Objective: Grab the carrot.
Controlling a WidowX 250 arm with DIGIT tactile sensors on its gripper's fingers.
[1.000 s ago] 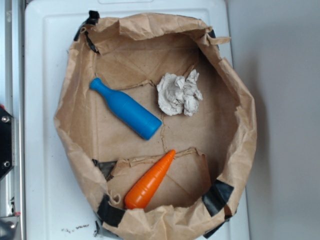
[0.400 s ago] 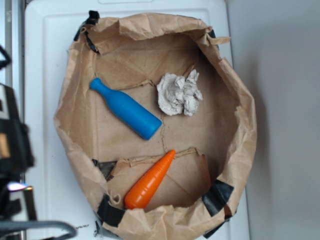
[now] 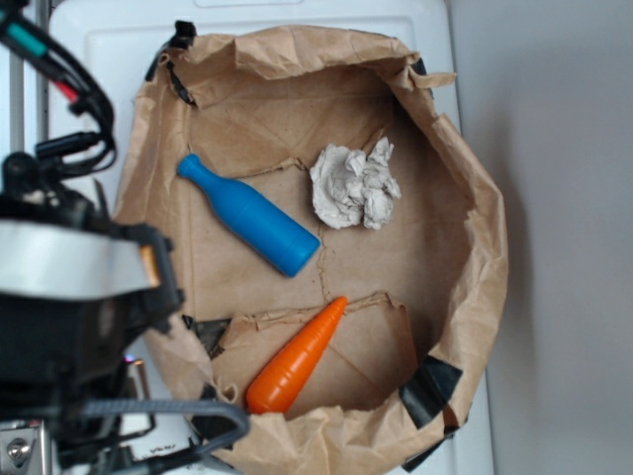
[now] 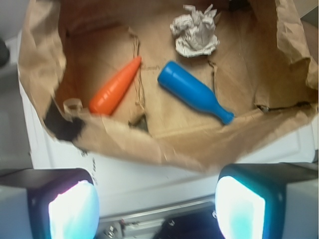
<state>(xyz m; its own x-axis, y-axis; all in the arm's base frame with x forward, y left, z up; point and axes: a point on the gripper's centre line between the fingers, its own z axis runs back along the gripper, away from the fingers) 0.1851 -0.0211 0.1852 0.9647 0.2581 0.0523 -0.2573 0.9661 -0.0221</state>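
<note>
Arm (image 3: 79, 317) body mostly black, blurred, with a broad silver-white band across it and a small orange patch at the band's edge. Black cables (image 3: 74, 94) loop above, one with teal and red marks. Grey cable curves along the bottom. Tool (image 4: 157, 209): two black fingers (image 4: 72, 204), rounded corners, inner pads glowing pale cyan-white.

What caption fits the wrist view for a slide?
Open tool outside the paper-lined bin, looking in at carrot, blue bottle and crumpled paper wad.
</note>
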